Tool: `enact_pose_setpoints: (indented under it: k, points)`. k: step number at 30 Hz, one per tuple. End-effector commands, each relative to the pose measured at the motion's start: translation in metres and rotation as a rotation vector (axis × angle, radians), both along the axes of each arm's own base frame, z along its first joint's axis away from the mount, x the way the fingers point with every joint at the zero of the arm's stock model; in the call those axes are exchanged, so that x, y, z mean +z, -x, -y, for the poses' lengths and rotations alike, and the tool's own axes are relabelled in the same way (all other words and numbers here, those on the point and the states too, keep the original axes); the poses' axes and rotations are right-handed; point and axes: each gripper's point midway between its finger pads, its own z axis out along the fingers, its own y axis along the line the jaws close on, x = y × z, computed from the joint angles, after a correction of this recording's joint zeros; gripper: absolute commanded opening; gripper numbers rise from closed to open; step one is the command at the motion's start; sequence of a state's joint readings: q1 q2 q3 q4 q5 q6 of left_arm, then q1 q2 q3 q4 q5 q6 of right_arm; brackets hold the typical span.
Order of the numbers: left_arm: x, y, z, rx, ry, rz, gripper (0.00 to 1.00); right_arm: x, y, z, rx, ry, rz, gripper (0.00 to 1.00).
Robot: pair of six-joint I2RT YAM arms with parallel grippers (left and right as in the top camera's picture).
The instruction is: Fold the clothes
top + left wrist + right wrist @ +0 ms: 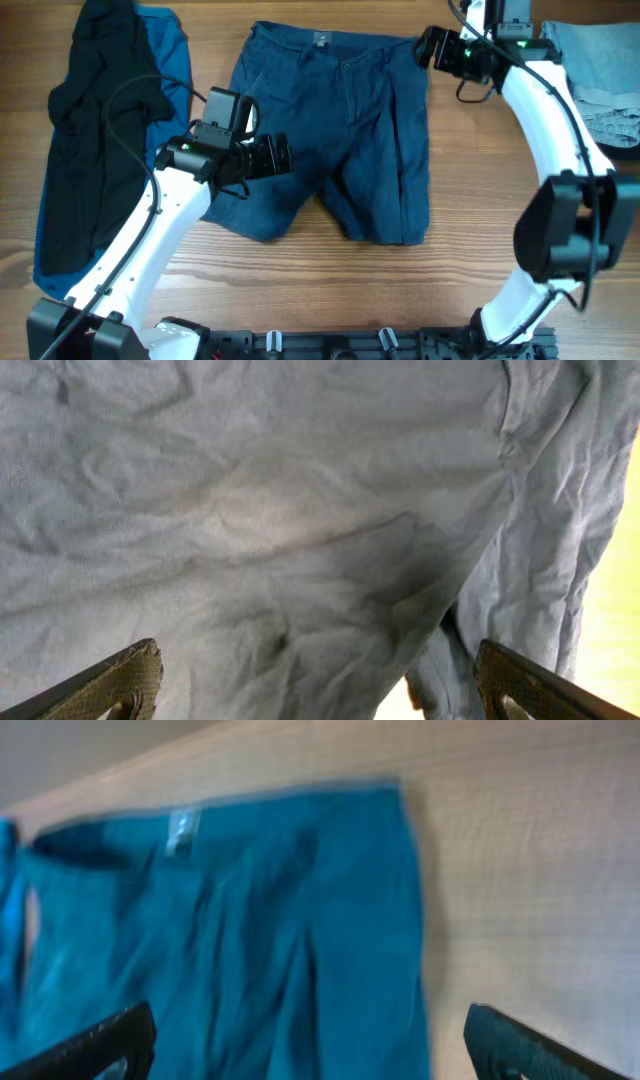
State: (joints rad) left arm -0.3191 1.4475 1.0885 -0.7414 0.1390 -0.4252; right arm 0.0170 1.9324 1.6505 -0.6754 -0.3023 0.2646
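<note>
Though creased, your navy woven shorts lie flat, waistband far, legs pointing near. Your left gripper and right gripper both gape wide, holding nothing.

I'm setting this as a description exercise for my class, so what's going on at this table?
Two robot arms are at dark navy-blue fabric shorts spread flat, unfolded, on the wooden table. The left gripper hangs open over one leg; the right gripper is open beside the waistband's corner. Neither holds anything. A black garment, a brighter blue one and pale denim lie aside.
</note>
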Motion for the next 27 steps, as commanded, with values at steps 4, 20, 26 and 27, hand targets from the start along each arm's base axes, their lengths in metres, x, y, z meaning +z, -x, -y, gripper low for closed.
enact_pose_setpoints:
  k: [4,20,26,27]
  points:
    - [0.015,-0.016,-0.01,0.047,0.049,0.05,1.0,0.058,0.1,0.015,-0.13,0.032,-0.182,0.93]
    - [0.031,-0.03,-0.05,0.15,0.111,0.094,1.0,-0.102,0.239,-0.005,-0.118,-0.023,-0.661,0.75]
    - [0.031,-0.03,-0.05,0.15,0.112,0.094,1.0,-0.142,0.239,-0.008,-0.178,-0.072,-0.606,0.51]
    - [0.031,-0.029,-0.05,0.15,0.112,0.092,1.0,-0.144,0.238,-0.01,-0.176,-0.085,-0.592,0.5]
